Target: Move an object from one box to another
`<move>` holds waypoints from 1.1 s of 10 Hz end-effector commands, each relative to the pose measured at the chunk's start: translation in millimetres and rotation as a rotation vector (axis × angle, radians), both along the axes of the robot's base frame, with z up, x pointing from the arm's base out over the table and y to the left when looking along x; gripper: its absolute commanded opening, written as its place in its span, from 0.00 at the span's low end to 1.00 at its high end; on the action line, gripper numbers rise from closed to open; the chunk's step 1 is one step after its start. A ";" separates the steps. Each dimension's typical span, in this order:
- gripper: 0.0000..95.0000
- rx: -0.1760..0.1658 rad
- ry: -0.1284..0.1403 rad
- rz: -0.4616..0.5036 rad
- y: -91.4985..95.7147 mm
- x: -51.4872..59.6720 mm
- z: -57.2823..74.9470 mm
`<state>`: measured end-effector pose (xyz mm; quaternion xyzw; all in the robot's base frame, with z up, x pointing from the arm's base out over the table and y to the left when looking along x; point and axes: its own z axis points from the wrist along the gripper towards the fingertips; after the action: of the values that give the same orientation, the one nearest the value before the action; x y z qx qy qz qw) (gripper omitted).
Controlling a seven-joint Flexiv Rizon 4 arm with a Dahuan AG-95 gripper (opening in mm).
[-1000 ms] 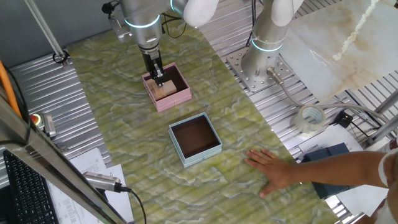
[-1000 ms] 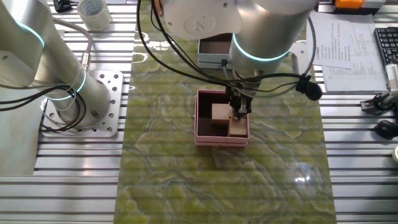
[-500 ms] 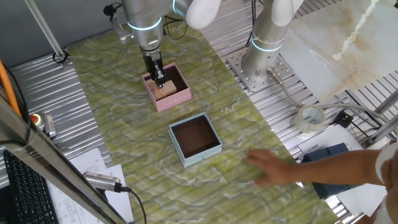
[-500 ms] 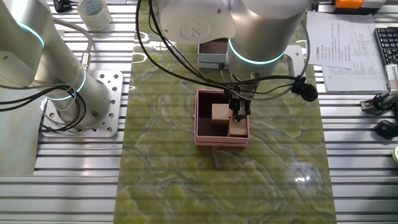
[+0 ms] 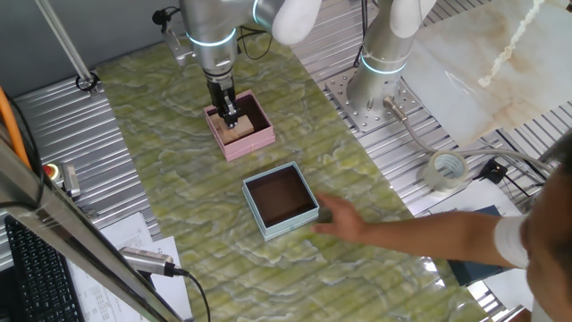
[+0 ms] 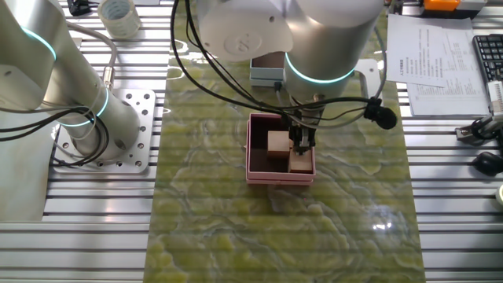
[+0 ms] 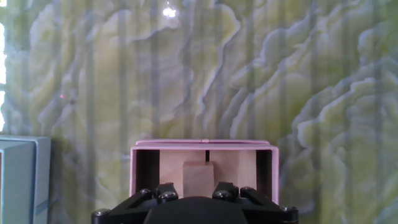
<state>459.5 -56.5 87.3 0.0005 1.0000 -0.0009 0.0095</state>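
The small pink box [image 5: 259, 136] holds a larger tan block [image 6: 277, 142] and more tan wood beside it. My gripper [image 6: 301, 143] reaches down into the box, its fingers standing narrow and close together. In the hand view the small tan cube [image 7: 199, 178] sits centred just ahead of my gripper, inside the pink box [image 7: 202, 147]; the fingertips themselves show at the bottom there. The light blue box [image 5: 281, 199] with its dark brown inside stands apart from the pink one. It also shows at the left edge of the hand view [image 7: 22, 180].
A person's hand and forearm [image 5: 344, 220] reach across the mat to the light blue box's near right corner. A second arm's base [image 5: 375, 85] stands beside the mat. A tape roll [image 5: 444, 170] lies on the metal table.
The person's hand has slid across the mat from the right toward the light blue box. My arm has shifted slightly above the pink box, while the fingers stay inside it.
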 end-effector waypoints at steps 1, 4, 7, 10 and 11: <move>0.40 -0.002 0.000 0.001 -0.7 0.4 -0.9; 0.40 -0.002 -0.005 -0.001 -0.7 1.6 -5.1; 0.20 -0.001 -0.006 -0.005 -1.0 3.6 -7.4; 0.00 0.007 -0.004 -0.007 -1.3 4.0 -6.3; 0.00 0.013 -0.002 -0.002 -2.1 4.1 -2.4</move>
<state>464.2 -59.7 86.5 -0.0004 0.9999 0.0049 0.0112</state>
